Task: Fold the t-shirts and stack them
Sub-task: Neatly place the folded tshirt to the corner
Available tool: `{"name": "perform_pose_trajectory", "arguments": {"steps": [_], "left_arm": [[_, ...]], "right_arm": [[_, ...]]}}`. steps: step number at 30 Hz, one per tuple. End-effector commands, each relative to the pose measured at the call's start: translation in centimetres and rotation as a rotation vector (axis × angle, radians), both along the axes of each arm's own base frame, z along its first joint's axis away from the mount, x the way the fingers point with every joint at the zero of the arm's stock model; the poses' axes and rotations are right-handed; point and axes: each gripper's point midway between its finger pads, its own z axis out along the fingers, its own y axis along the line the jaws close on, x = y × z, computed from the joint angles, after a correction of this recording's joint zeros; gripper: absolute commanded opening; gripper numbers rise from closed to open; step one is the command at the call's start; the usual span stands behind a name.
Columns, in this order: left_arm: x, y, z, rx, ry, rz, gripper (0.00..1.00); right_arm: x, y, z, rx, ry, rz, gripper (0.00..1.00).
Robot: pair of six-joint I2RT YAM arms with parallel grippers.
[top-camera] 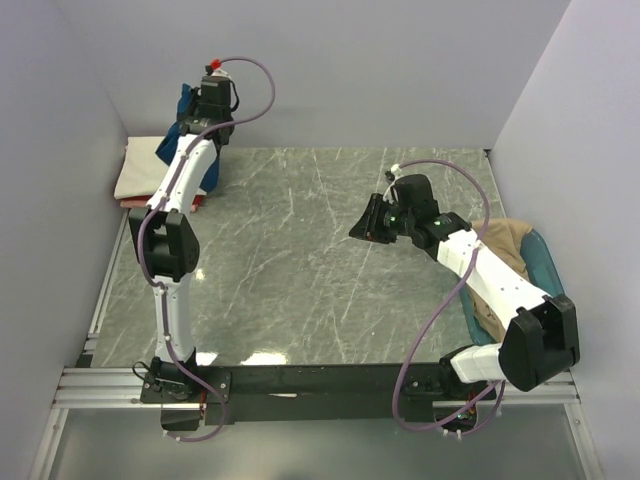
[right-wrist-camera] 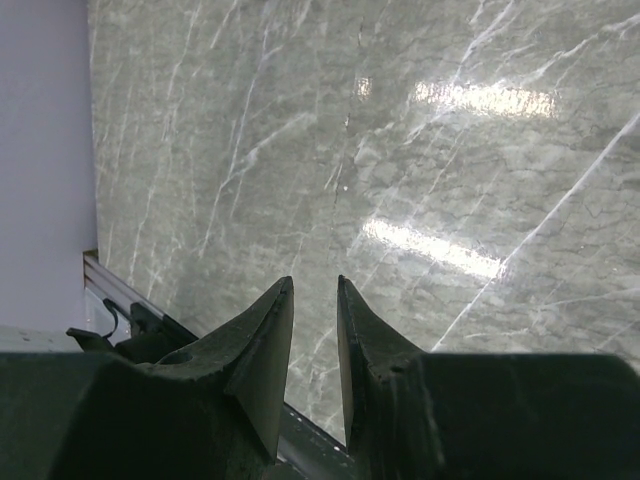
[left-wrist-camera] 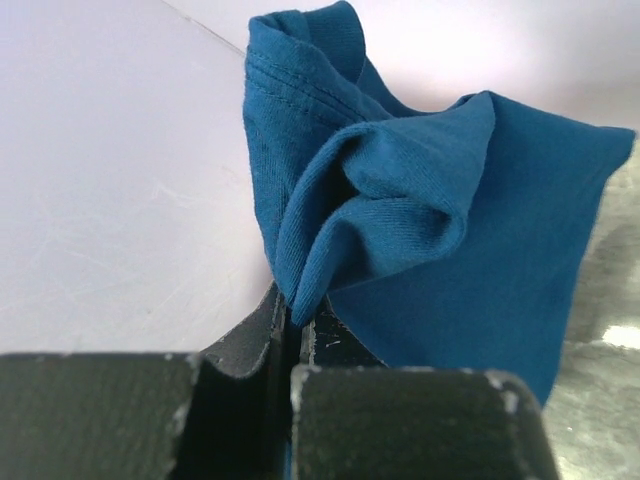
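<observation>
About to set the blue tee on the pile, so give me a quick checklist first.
1. Left tool grip on blue tee: ok, shut on a bunched fold.
2. Blue tee folded flat: not ok, it hangs crumpled.
3. Blue tee lined up over cream tee: cannot tell, the arm hides it.
4. Right tool out of the way: ok, open, empty, over the table.
5. Tan tee: not ok, heaped unfolded in teal tub.

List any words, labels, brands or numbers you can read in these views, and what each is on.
None can be read. The blue shirt pinched in the left fingers shows plain cloth. The folded stack, tub and table show no legible marks.
</observation>
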Motion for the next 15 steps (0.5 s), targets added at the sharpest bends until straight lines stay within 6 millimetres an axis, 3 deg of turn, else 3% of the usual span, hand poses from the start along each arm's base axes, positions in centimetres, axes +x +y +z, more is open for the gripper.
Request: {"name": "perform_pose_trajectory", "arguments": {"steps": [1, 8, 9, 10, 11, 15], "left_arm": [[-0.2, 2.4, 4.5, -0.046, -0.137, 0.007, 0.0], [2.3, 7.3, -1.2, -0.072, -0.089, 0.051, 0.0], [2.8, 8.7, -1.4, -0.073, -0.119, 0.066, 0.04], [3.2, 8.8, -1.8, -0.072, -0.132, 0.069, 0.09], [3.5, 11.6, -2.8, -0.074, -0.16, 0.119, 0.2], [4.4, 14.9, -4.8, -0.143, -0.202, 0.199, 0.43]], "right_arm": [[1.0, 0.4, 1.4, -0.01, -0.047, 0.003, 0.31], [1.1, 0.3, -0.5, -0.049, -0.007, -0.004, 0.31], [1.1, 0.4, -0.7, -0.056, -0.003, 0.0, 0.31], [1.1, 0.5, -0.7, -0.058, -0.004, 0.003, 0.32], [1.1, 0.4, -0.6, -0.064, -0.001, 0.005, 0.32], [0.9, 0.0, -1.0, -0.099, -0.007, 0.004, 0.35]]}}
